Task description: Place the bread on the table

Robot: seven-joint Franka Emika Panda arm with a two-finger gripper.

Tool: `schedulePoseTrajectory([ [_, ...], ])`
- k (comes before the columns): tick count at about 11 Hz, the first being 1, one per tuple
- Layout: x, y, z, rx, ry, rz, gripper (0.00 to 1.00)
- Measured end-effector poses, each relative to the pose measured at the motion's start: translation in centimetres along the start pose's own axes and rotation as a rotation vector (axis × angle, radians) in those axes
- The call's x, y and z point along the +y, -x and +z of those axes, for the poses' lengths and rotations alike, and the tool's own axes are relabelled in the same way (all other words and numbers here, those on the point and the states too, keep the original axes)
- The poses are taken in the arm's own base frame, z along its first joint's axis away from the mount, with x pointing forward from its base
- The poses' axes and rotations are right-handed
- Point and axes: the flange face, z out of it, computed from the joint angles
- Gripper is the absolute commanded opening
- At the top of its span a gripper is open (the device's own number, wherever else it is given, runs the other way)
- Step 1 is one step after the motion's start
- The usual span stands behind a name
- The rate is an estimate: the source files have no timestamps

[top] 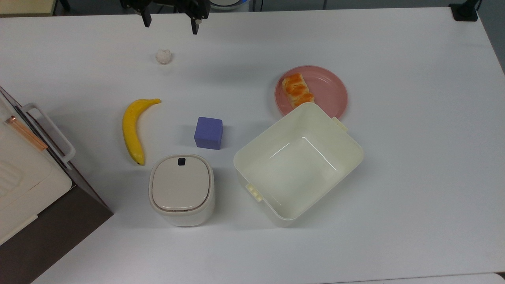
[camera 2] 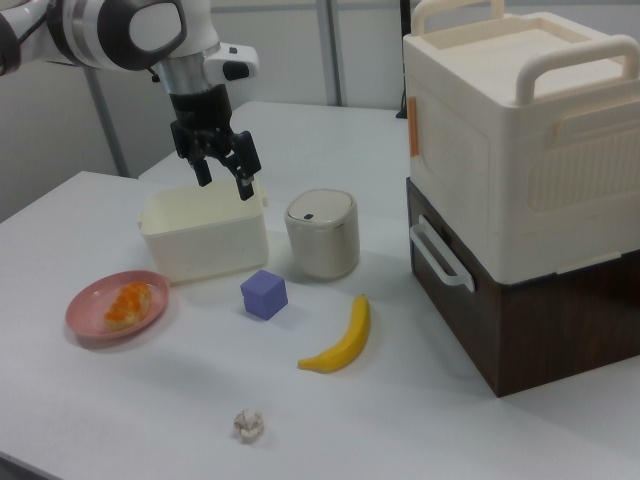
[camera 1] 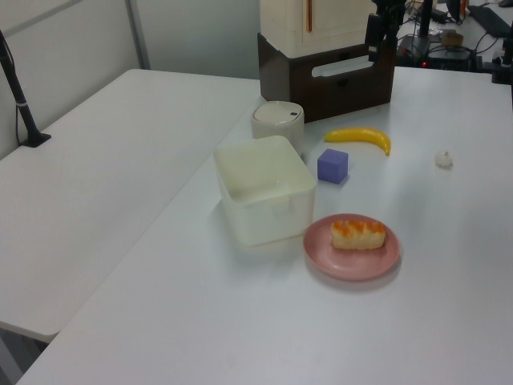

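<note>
The bread, a small pastry with a glazed orange-brown top, lies on the left part of the round pink plate, which rests on the white table. The bread and plate are nearest in the left view. In the right view the bread is at the far left. My gripper hangs open and empty above the table's far edge in the top view, well to the left of the plate and above the small white ball. In the right view the gripper hovers high in front of the cream bin.
An open cream bin stands directly below the plate in the top view, its rim overlapping the plate's edge. Left of it are a purple cube, a lidded cream container and a yellow banana. A large cream box on a brown base occupies one table end.
</note>
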Motion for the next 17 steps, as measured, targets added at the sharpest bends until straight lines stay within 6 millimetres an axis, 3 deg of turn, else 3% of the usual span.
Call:
schedulePoseTrajectory([
  [14,-0.2,0.3,1.5,-0.032,0.009,-0.028,1.0],
  [17,-1.8,0.8,3.4,-0.066,0.074,-0.083,1.0],
])
